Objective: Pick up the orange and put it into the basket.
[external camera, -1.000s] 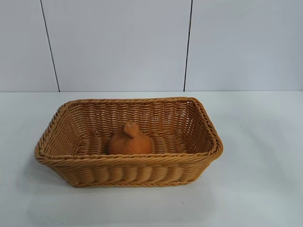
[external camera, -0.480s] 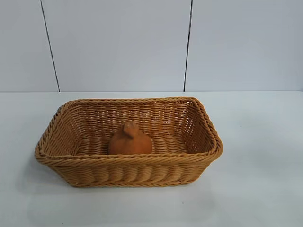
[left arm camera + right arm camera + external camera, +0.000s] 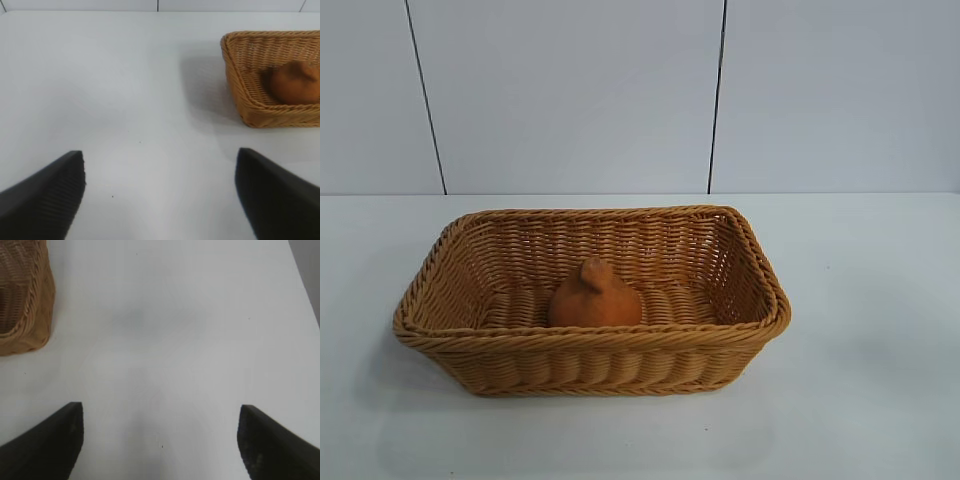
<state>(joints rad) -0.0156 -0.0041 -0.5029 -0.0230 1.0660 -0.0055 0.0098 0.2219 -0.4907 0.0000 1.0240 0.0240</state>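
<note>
one orange (image 3: 595, 297) sits in one basket (image 3: 590, 345); two grippers, left gripper (image 3: 160, 192) and right gripper (image 3: 160, 432), jaws apart.

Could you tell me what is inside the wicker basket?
The orange sits alone on the floor of the wicker basket, knob up. The near wall hides its underside.

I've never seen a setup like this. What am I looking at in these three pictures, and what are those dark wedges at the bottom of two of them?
This is a two-armed robot at a white table. One picture comes from a camera facing the table; the other two come from cameras on each arm's wrist. The dark wedges are fingers of the left end effector and the right end effector, both open and holding nothing. On the table stands a wicker basket, and the orange lies inside it. Neither arm shows in the facing view.
</note>
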